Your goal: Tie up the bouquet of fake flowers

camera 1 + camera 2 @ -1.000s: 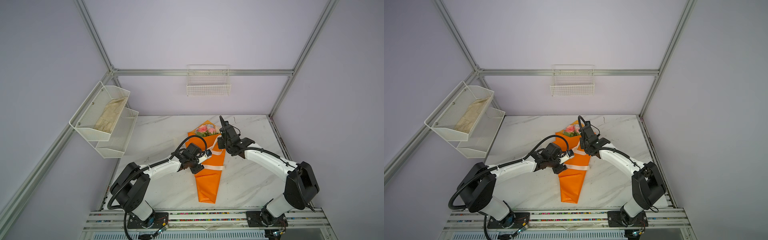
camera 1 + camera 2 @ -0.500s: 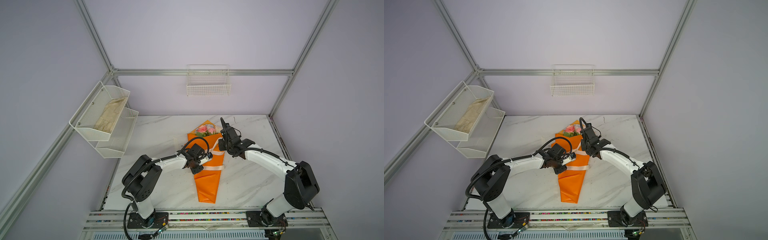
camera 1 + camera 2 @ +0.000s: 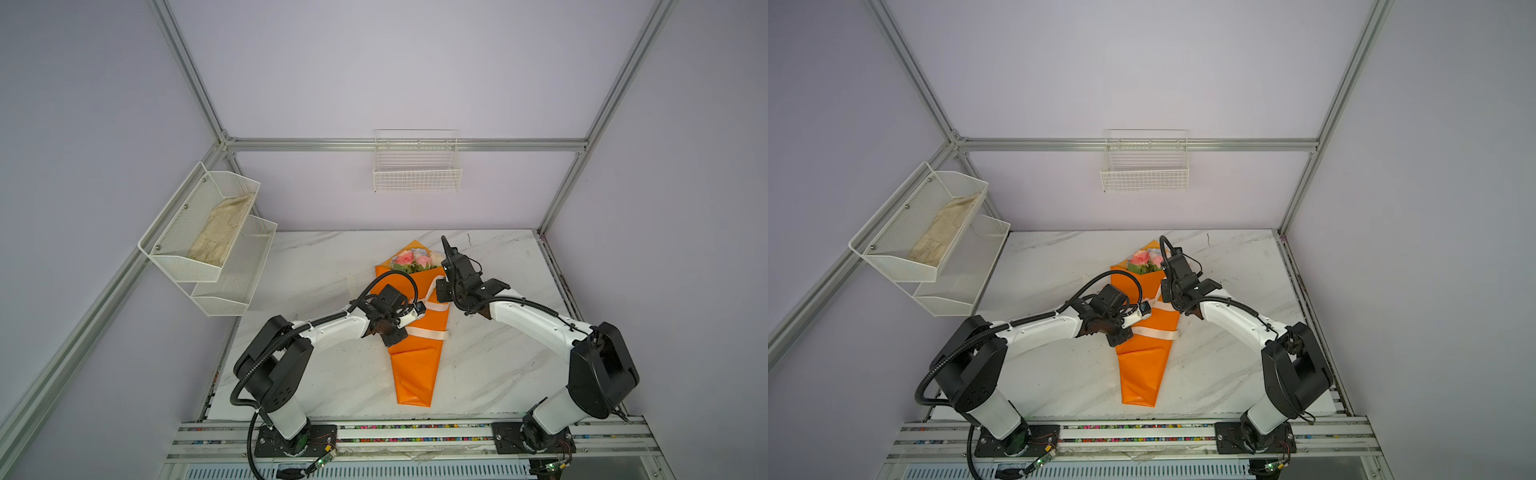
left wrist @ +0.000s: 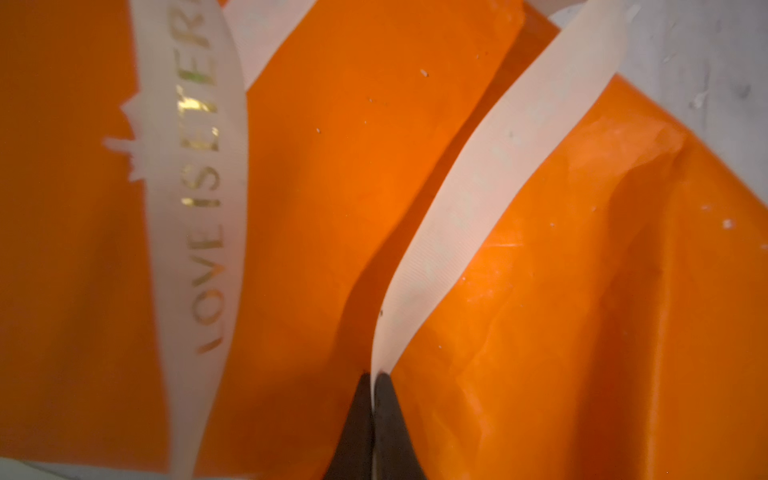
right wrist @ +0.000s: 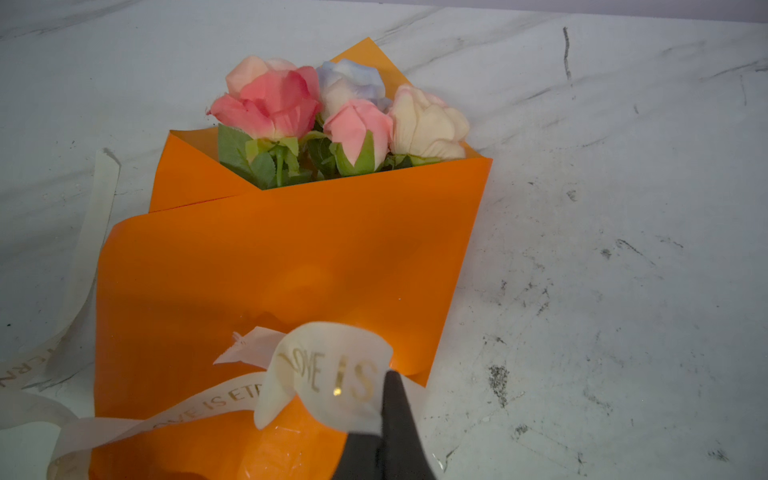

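The bouquet of fake flowers (image 3: pixel 415 365) (image 3: pixel 1144 365) lies on the marble table, its pink, pale blue and cream roses (image 5: pixel 345 112) at the far end of the orange wrap (image 5: pixel 291 257). A cream lettered ribbon (image 3: pixel 428 333) crosses the wrap. My left gripper (image 3: pixel 417 316) (image 3: pixel 1142 314) reaches over the wrap's left side. In the left wrist view it (image 4: pixel 374 376) is shut on a plain ribbon strand (image 4: pixel 478 199). My right gripper (image 3: pixel 439 293) (image 3: pixel 1165 293) is at the wrap's right edge. In the right wrist view it (image 5: pixel 384 380) is shut on a curled ribbon end (image 5: pixel 332 365).
A loose ribbon tail (image 5: pixel 89 232) trails on the table left of the bouquet. A white mesh shelf (image 3: pixel 208 232) holding a cloth hangs on the left wall. A wire basket (image 3: pixel 417 166) hangs on the back wall. Frame posts stand at the table's back corners.
My left gripper has closed on the ribbon strand over the wrap, and the left arm's elbow has drawn in toward the bouquet. The right arm has stayed put with its ribbon end.
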You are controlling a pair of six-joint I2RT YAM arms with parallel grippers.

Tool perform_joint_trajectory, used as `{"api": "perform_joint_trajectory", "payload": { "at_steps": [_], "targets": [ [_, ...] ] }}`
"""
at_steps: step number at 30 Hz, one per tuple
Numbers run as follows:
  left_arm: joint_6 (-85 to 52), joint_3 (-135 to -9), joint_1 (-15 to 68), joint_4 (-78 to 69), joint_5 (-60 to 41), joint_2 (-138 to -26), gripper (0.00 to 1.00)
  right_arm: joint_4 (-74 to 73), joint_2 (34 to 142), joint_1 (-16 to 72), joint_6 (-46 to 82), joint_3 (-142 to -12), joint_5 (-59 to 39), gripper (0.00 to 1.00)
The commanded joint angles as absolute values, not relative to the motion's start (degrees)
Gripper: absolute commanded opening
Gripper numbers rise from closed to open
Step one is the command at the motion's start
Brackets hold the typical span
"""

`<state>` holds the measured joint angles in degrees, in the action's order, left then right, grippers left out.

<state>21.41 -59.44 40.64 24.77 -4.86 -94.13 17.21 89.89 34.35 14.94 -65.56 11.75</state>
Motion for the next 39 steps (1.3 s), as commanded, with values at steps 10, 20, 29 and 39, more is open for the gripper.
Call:
{"api": "perform_joint_trajectory", "payload": {
  "at_steps": [10,20,29,39],
  "targets": [
    [14.25,-51.02,40.78,8.95,-9.05,-77.2,0.0,11.7,95.69,33.57,14.04,-64.05,-20.66,0.0],
    [11.79,-52.11,40.78,7.69,-5.69,-78.43,0.0,17.57,98.75,33.66,7.57,-62.78,-41.66,0.01],
    [8.45,-53.01,40.78,7.38,-1.06,-80.51,0.0,25.11,94.5,33.03,5.28,-63.86,-32.09,0.29],
    [6.58,-53.34,40.78,7.46,-1.07,-82.92,0.0,24.48,82.09,32.52,9.22,-61.98,-13.03,0.41]
  ]
}}
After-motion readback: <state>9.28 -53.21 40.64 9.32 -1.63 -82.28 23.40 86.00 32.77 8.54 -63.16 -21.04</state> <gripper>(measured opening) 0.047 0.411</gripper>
